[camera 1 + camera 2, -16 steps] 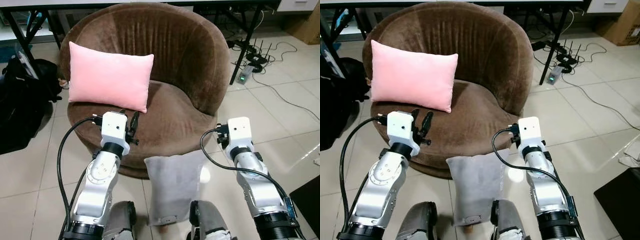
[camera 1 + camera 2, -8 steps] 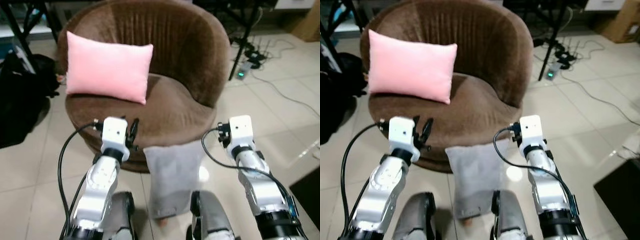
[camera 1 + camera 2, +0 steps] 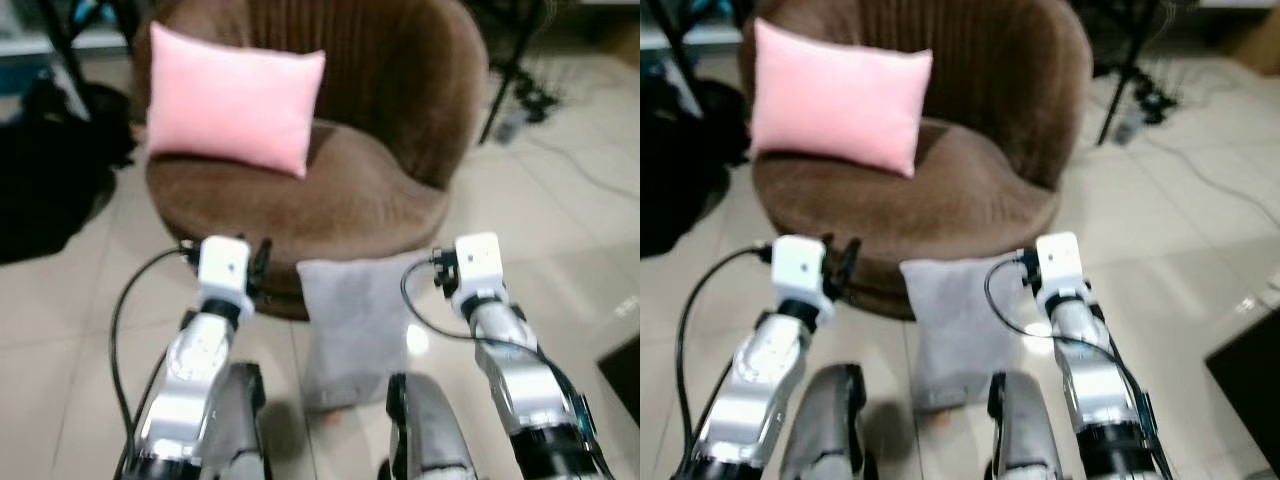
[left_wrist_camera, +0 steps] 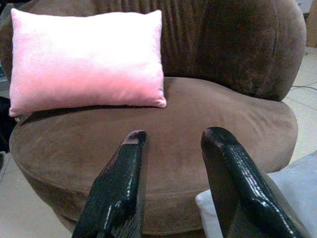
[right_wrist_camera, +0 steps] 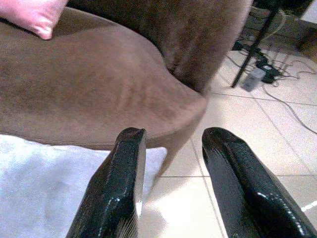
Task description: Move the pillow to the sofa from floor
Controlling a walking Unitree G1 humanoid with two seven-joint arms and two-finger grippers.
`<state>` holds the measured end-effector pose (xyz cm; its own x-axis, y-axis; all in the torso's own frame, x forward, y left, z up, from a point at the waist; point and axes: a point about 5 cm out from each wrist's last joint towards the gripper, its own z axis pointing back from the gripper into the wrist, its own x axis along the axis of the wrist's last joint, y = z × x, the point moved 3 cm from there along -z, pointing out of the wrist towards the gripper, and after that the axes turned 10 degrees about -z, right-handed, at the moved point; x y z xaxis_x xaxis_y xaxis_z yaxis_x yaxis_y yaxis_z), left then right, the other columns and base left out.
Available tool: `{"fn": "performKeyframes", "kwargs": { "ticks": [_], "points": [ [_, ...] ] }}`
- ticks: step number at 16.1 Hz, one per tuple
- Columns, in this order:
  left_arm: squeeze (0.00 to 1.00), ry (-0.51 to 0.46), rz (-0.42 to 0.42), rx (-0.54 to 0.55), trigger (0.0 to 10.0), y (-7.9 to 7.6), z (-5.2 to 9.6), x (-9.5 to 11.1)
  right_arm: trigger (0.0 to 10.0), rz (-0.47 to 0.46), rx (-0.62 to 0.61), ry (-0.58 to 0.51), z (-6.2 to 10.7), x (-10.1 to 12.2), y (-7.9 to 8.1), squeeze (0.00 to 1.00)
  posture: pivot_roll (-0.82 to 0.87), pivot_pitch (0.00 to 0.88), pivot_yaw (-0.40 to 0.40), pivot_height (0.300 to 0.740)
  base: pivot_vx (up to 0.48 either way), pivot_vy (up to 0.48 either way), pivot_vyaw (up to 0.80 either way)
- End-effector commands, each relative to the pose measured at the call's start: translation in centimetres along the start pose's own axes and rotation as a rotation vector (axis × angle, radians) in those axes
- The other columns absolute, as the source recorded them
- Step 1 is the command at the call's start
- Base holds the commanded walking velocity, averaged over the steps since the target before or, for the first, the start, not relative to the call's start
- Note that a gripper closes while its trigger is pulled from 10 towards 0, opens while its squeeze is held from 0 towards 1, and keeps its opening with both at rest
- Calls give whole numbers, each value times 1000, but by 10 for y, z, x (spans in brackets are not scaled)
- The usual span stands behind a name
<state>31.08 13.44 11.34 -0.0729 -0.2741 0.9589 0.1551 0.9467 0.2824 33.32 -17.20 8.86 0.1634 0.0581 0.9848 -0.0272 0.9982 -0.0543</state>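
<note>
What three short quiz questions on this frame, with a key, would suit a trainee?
1. True or false: the grey pillow lies on the seat of the brown sofa.
2. Which pillow rests on the sofa? A) the pink pillow B) the grey one C) both
3. Fill in: the fingers of the left tool and the right tool are both ____.

Key
1. False: it lies on the tiled floor, against the sofa's front, between the two arms.
2. A: it leans at the seat's back on the robot's left.
3. Open: neither holds anything.
</note>
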Motion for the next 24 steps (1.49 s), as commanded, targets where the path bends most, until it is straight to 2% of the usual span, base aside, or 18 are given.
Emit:
{"fn": "performKeyframes", "kwargs": {
  "ticks": [1, 4, 7, 8, 9, 10, 13, 15, 19, 22, 24],
  "points": [
    [0, -9, -4, 9, 10000, 0, 0, 3, 10000, 3, 6, 3, 0, 1, -1, 0, 35, 104, -17, 532, 0, 0, 0],
    [0, 3, -7, 9, 10000, 4, -2, -3, 10000, 9, 37, 9, -2, 0, 5, 0, 42, 119, -26, 532, 0, 0, 0],
    [0, 25, -77, -52, 10000, 8, -23, -17, 10000, 10, 53, 25, -8, -4, 15, 0, 29, 152, -30, 532, 0, 0, 0],
    [0, 33, -78, -66, 10000, 9, -29, -21, 10000, 10, 55, 34, -9, -6, 17, 0, 22, 159, -28, 532, 0, 0, 0],
    [0, 42, -31, -100, 10000, 8, -36, -23, 10000, -18, 61, 22, -8, -5, 19, 0, 16, 167, -27, 522, 0, 0, 0],
    [1000, 50, -9, -122, 10000, 8, -43, -25, 10000, -12, 70, 19, -7, -4, 20, 0, 7, 173, -21, 512, 0, 0, 0],
    [1000, 58, -5, -148, 10000, 10, -55, -28, 10000, 6, 60, 25, -1, -8, 17, 0, -22, 193, -7, 487, 0, 0, 0],
    [1000, 43, 14, -186, 10000, 8, -61, -28, 10000, 7, 55, 26, 6, -10, 14, 0, -42, 207, -2, 487, 0, 0, 0],
    [1000, 33, 27, -198, 10000, 13, -69, -26, 10000, 13, 83, 19, 25, -10, 15, 0, -102, 243, 15, 487, 0, 0, 0],
    [1000, 30, -10, -157, 10000, 27, -75, -21, 10000, 10, 90, 15, 39, -6, 15, 0, -129, 271, 16, 487, 0, 0, 0],
    [1000, 28, 8, -106, 10000, 40, -77, -19, 10000, 10, 91, 18, 47, -6, 14, 0, -159, 277, 25, 487, 0, 0, 0]
  ]
}}
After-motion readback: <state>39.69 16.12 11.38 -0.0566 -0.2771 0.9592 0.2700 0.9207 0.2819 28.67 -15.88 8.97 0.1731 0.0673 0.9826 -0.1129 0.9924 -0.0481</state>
